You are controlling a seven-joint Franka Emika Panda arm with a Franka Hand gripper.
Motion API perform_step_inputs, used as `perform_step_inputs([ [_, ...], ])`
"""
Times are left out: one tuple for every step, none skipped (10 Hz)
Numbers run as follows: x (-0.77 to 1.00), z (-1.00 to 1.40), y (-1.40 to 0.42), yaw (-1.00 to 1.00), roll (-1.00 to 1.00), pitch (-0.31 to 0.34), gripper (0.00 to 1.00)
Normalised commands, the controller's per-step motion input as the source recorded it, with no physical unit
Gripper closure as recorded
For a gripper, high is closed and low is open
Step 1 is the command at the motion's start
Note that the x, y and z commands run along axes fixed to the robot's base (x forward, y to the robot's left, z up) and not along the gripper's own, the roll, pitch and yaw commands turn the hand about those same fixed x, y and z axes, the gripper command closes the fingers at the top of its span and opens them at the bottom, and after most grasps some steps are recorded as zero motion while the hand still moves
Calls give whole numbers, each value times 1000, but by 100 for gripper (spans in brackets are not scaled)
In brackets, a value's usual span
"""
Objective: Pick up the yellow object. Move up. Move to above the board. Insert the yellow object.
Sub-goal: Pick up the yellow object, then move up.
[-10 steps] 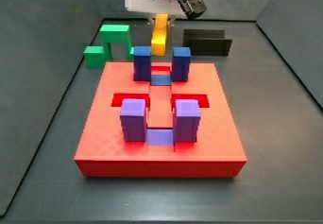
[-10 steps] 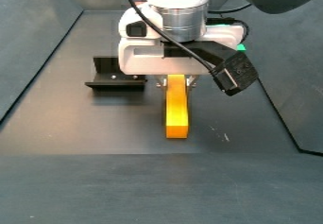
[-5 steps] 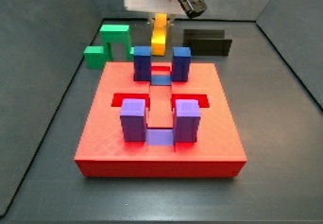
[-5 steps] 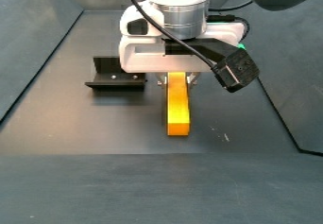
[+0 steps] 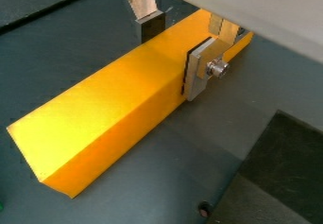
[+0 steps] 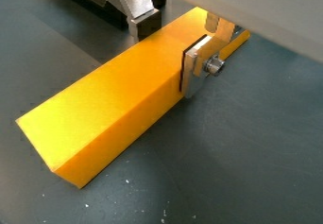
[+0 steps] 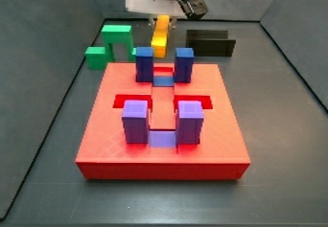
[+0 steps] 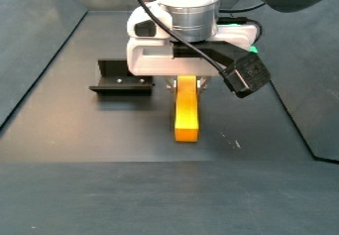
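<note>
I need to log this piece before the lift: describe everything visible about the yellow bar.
The yellow object is a long, plain rectangular bar, yellow-orange with smooth, matte faces. In both wrist views it lies flat on the dark floor, and the gripper straddles it near its middle, a silver finger against each long side. In a side view it lies behind the board, below the gripper.

One bar (image 7: 161, 34), one board (image 7: 161, 125) with four posts (image 7: 136, 122) — one gripper (image 5: 177, 41), one fixture (image 8: 121, 79), one green block (image 7: 111, 41).
</note>
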Motion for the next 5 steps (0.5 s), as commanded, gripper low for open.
perform_step_inputs([
  [0,0,0,0,0,0,100],
  [0,0,0,0,0,0,100],
  [0,0,0,0,0,0,100],
  [0,833,0,0,0,0,100],
  [29,795,-6,-58,-1,9,100],
])
